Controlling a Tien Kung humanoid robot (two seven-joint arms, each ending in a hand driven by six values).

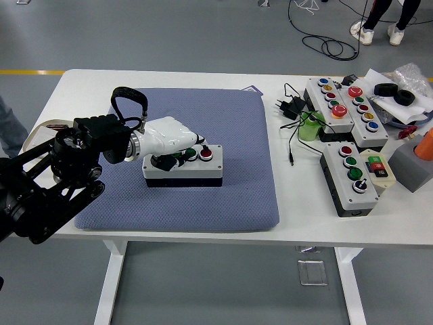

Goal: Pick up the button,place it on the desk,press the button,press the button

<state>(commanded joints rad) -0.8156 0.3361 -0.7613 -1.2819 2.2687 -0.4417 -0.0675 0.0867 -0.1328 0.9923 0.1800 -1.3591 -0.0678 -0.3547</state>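
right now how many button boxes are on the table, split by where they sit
On the blue mat: 1, the button box under the left hand
On the bare table at right: 3, two long button boxes and one shorter button box
Total: 4

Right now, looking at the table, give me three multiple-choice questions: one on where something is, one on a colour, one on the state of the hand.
1. Where does the button box under the hand sit?
A. on the blue mat
B. on bare table
C. on the floor

2. What colour is its button farthest right, at the hand's fingertip?
A. blue
B. yellow
C. red

3. What is the left hand doing?
A. resting at the table's edge
B. lying over the box's left end
C. holding a cable

Answers: 1 A, mat shows all around the box. 2 C, the button's red still shows. 3 B, the hand covers that end.
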